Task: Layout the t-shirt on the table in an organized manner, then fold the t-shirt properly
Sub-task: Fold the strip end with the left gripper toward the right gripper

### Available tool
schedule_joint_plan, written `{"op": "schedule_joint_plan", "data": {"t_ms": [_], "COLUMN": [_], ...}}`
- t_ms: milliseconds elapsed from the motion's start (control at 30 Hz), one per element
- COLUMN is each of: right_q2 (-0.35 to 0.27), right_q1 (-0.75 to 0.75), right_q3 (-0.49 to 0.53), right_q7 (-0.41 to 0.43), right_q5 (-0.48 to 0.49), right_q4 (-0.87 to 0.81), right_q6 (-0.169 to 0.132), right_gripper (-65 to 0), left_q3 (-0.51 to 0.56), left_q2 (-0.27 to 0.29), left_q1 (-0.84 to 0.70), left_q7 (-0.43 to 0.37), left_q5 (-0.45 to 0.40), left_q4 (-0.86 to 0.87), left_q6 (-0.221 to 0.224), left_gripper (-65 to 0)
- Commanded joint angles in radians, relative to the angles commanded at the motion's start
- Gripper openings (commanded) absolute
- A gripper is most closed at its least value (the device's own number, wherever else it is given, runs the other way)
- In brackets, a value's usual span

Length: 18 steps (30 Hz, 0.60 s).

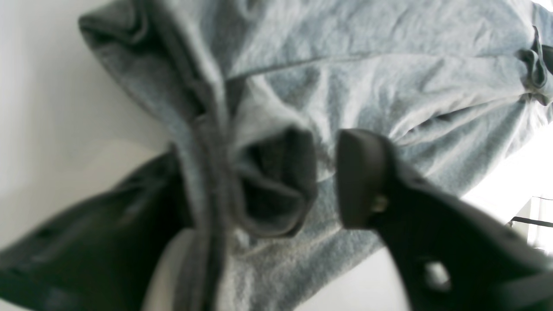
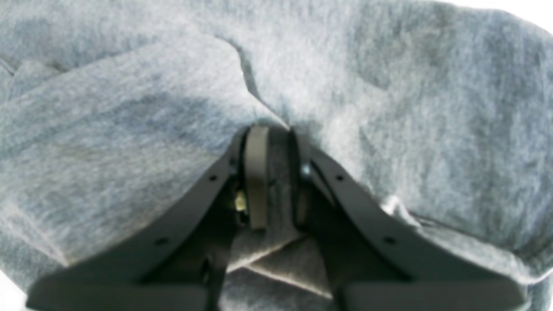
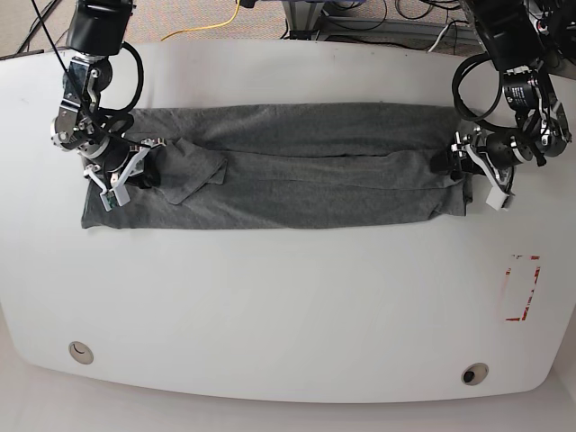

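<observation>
T-shirt (image 3: 297, 166) lies as a long grey band on the far half of the table (image 3: 288, 306), already doubled lengthwise. Its long axis runs parallel to the far edge, one short end toward the far left corner, the other toward the far right. Near half of the table is bare apart from the red dashed mark (image 3: 522, 288) by the right edge and two holes along the near edge.

Arms sit one at each short end.

Right gripper (image 3: 121, 171), at the band's left end in the base view: jaws clamped on the cloth. Its wrist view shows a pleat of fabric pinched between the two pads, with shirt heaped around and over them.

Left gripper (image 3: 477, 166), at the band's right end: jaws apart. Its wrist view shows one finger (image 1: 367, 181) clear of the cloth and the other dark and blurred behind a bunched hem. A rolled loop of fabric (image 1: 272, 181) sits between them, not squeezed. Cannot tell if the hidden finger touches it.

Judgement: the next fold likely carries one short end along the long axis onto the other. The right arm already holds its end. The left arm is just as near to its own end but must close first. The shirt lies inward from each gripper, toward the table's middle.
</observation>
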State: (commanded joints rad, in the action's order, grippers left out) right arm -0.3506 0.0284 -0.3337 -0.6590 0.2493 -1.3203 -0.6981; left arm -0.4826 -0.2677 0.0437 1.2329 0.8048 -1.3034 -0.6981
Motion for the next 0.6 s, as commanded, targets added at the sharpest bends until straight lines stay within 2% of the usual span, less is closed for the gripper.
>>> {"op": "schedule_joint_plan", "data": {"t_ms": [33,133,367,600], "right_q2": [0.000,0.000,0.023,0.028], "right_q1": [0.000,0.000,-0.002,-0.002], "right_q3": [0.000,0.000,0.000,0.000], "right_q7": [0.000,0.000,0.000,0.000], "right_q5": [0.002,0.002,-0.003,-0.003], "right_q4": [0.000,0.000,0.000,0.000], "right_q6": [0.000,0.000,0.000,0.000], "right_gripper": [-56.9,-56.9,-56.9,-56.9], "left_q3": [0.000,0.000,0.009,0.169], "left_q2": [0.000,0.002,0.005,0.005], "left_q1": [0.000,0.000,-0.002,-0.002], "left_q7": [0.000,0.000,0.005,0.006], "left_q5": [0.000,0.003,0.002,0.005], "left_q4": [-0.002,-0.003,-0.157,-0.334], "left_q6": [0.000,0.000,0.000,0.000], "left_gripper": [-51.8,-61.2,-61.4,-61.5]}}
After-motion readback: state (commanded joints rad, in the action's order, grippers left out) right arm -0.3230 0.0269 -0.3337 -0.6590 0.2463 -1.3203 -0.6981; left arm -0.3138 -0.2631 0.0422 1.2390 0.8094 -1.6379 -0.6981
